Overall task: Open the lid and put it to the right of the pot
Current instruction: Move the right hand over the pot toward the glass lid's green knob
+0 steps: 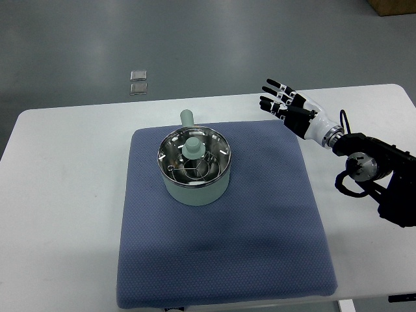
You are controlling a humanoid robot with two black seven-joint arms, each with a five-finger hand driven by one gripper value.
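Hovering right hand (289, 104) far right of pot (194, 170), fingers apart, empty; lid (194, 148) sat on pot, not yet grasped.

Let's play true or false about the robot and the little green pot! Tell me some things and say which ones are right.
1. The lid is on the pot. True.
2. The right hand is holding the lid's knob. False: it hovers with spread fingers off to the pot's right, touching nothing.
3. The pot sits on a blue mat. True.
4. The pot's handle points toward the robot's hand. False: it points to the far edge of the table.
5. Both robot arms are in the picture. False: only the right arm shows.
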